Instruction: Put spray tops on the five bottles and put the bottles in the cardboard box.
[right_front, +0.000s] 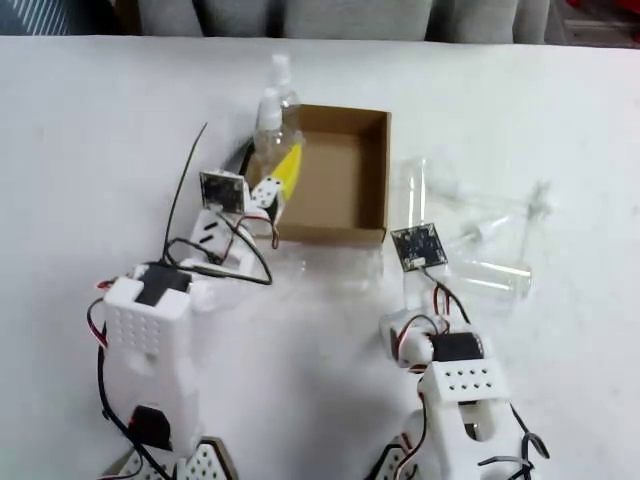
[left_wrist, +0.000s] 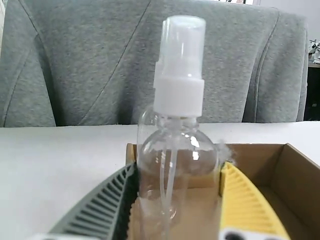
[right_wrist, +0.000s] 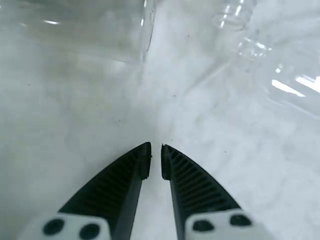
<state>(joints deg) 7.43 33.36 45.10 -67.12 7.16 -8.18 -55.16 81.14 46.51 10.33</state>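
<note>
No text, label, number or sign can be read in any of the views. The clear bottle (left_wrist: 177, 165) with its white spray top shows no label, and the walls of the cardboard box (right_front: 385, 170) are plain brown. Any marks on the two small circuit boards (right_front: 418, 246) at the arms' wrists are too small to tell.

High camera overlooks table (right_front: 80, 120); close left wrist camera shares the cardboard box (right_front: 335, 190).
</note>
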